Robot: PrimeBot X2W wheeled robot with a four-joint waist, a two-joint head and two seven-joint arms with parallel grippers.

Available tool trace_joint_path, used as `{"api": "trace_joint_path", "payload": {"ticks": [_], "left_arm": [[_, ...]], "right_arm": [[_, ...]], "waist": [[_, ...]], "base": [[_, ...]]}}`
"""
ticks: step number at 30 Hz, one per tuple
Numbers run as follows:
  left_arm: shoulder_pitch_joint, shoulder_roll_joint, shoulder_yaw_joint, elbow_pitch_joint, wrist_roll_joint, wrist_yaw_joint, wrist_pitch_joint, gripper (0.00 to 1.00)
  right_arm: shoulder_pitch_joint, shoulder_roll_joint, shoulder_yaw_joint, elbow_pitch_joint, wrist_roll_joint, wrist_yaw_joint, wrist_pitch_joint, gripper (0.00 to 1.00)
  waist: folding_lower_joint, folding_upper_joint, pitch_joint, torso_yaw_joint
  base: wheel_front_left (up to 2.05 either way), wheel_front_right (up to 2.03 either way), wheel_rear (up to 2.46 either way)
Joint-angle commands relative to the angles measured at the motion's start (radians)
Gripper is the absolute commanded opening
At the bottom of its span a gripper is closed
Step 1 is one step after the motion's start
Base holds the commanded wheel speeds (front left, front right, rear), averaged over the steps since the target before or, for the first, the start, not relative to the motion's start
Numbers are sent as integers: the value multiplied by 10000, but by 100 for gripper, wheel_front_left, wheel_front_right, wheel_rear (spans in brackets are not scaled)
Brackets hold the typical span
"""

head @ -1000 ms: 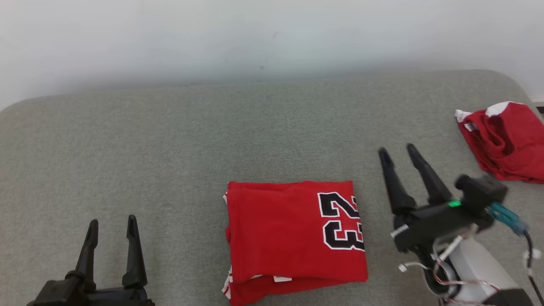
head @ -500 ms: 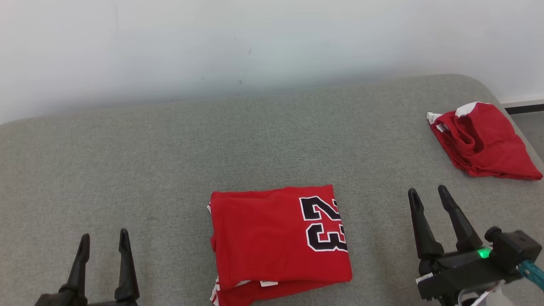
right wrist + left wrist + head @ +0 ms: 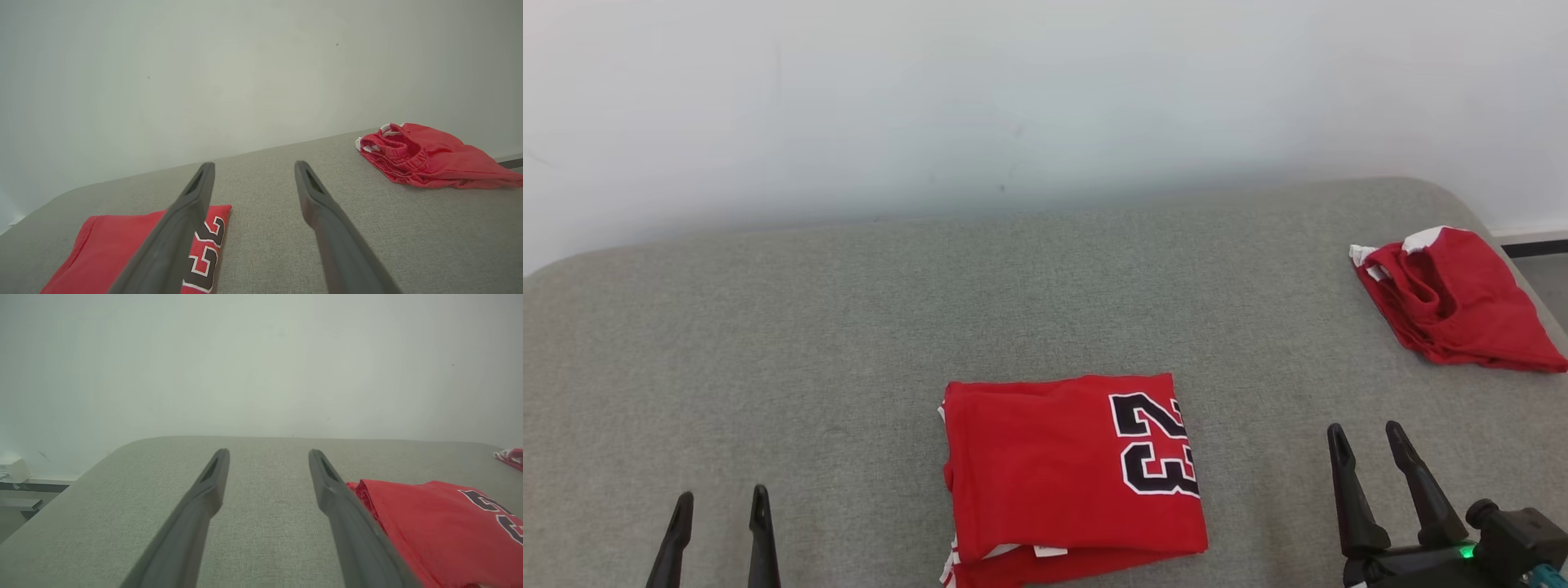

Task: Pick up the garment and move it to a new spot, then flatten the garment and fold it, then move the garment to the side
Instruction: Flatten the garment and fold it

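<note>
Head view has shifted over the last second: the wall/table seam sits lower in frame, so the camera moved. Changes below are read against the garment, not the frame.

- Lower left: left hand [image 3: 722,492] has dropped back toward the bottom edge and its fingertips now sit further below the garment's top edge than a second ago. Fingers spread, nothing between them. It is over bare grey table [image 3: 768,327], well apart from the cloth.
- Lower centre: the garment [image 3: 1054,465] lies folded into a compact rectangle with the number panel at its right end and layered edges with white trim at the bottom. Its shape and its place on the table match the earlier frames, and neither hand touches it.
- Lower right: right hand [image 3: 1362,426] shows the biggest change. A second ago its tips stood beside the garment's upper right corner; now they have pulled back into the lower right corner of the frame, clear of the cloth. Fingers spread, empty.
- Right edge, mid height: a second red garment [image 3: 1454,302] lies crumpled and untouched.

Judgement: both hands have let go and backed off, so flatten and fold look finished. The garment is still in front of the robot, so the move to the side looks pending. That needs a fresh grasp, likely a hand at each end so the fold holds. Thin slick fabric could slide open if lifted from one edge only.
</note>
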Motion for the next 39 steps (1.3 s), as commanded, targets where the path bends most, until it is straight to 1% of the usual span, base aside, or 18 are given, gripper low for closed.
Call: {"api": "trace_joint_path", "payload": {"ticks": [1,8,14,20,39], "left_arm": [[161,34,47,-45,3,-67,-3,100],[504,94,158,-37,-101,-226,-3,100],[407,78,202,84,-130,-307,-3,100],[225,82,65,214,-154,-412,-3,100],[115,110,66,301,-21,-476,-3,100]], "right_arm": [[84,11,-21,-19,-66,-28,-1,100],[174,-1,-50,79,-269,-28,-1,100],[104,7,19,239,-334,-28,-1,100],[60,26,79,370,-339,-28,-1,100],[-8,-17,238,541,-296,-28,-1,100]], "waist": [[1,0,-33,60],[1,0,-84,350],[1,0,-112,503],[1,0,-120,516],[1,0,-95,512]], "base": [[0,0,0],[0,0,0],[0,0,0],[0,0,0],[0,0,0]]}}
